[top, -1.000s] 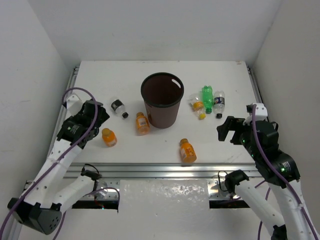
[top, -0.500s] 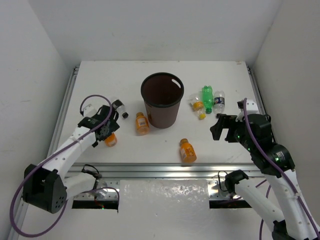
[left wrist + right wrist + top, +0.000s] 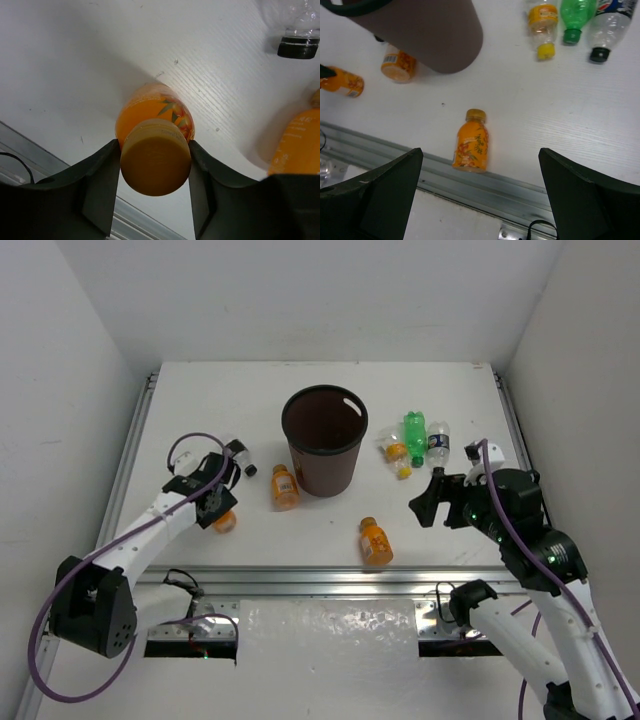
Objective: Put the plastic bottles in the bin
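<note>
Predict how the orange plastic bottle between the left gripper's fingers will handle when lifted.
The orange plastic bottle looks empty, so probably light for its size. The left gripper seems to pinch only its smooth round cap, so it may slip or swing.

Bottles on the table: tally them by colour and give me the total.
orange bottles: 3
green bottle: 1
clear bottles with black caps: 2
yellow-capped bottle: 1
Total: 7
</note>
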